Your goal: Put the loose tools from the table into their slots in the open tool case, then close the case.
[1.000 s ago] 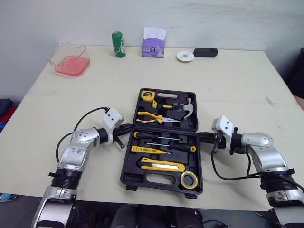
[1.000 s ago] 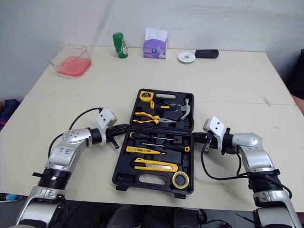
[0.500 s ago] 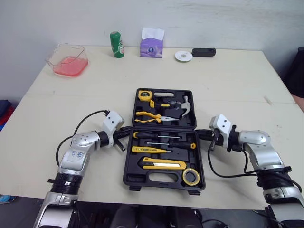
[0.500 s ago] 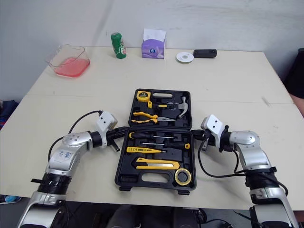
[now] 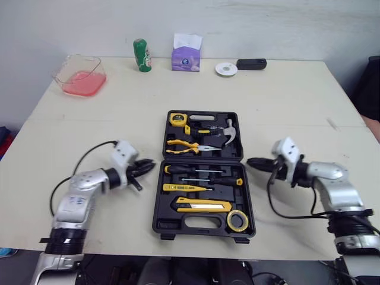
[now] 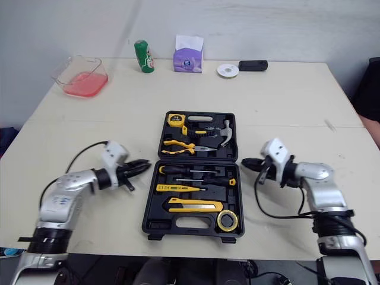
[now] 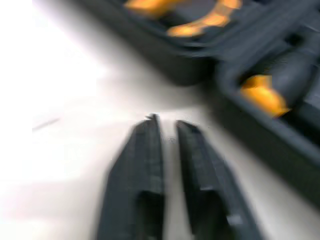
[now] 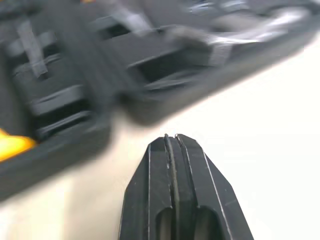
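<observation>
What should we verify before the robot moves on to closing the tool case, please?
1. Tools stowed: hammer, pliers, screwdrivers and utility knife lie inside the tool case: ok.
2. Tools pressed fully down, so the halves can meet: cannot tell.
3. Left jaws narrowly parted, empty, beside the case's left edge: ok.
4. Right jaws shut, empty, beside the case's right edge: ok.
5. Case closed: both halves lie open, flat on the table: not ok.
6. Green can and tissue box stand far back, apart from the case: ok.
</observation>
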